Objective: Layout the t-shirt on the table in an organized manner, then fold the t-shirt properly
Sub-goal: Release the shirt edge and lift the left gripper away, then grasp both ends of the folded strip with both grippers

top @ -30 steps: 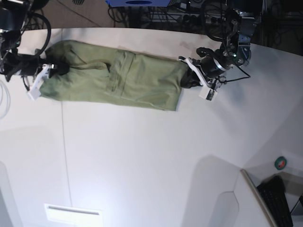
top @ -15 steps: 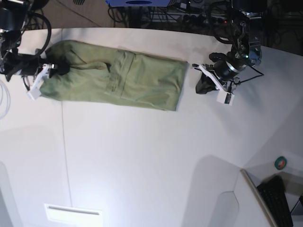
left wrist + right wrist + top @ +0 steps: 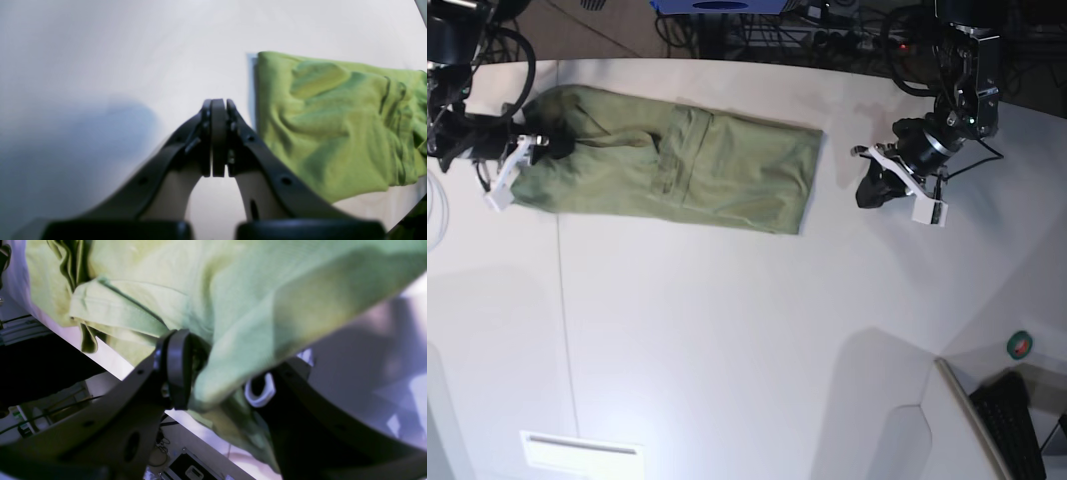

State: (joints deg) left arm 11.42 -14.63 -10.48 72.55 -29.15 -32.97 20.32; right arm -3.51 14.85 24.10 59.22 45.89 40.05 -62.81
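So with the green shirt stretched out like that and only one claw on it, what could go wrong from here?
The right gripper has one end of the t-shirt bunched between its part-open jaws, so a pull once they close could drag the whole shirt or wrinkle it further.

The left gripper is shut and empty, away from the cloth; that end lies free and could shift.

The shirt lies near the far edge of the table, so a tug that way might slide it off.

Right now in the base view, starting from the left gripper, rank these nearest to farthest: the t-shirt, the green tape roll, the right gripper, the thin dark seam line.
From the left gripper, shut and empty, on the view's right:
1. The t-shirt, its near edge just to the left.
2. The green tape roll, lower right.
3. The thin dark seam line, left part of the table.
4. The right gripper, far left, part open around the shirt.
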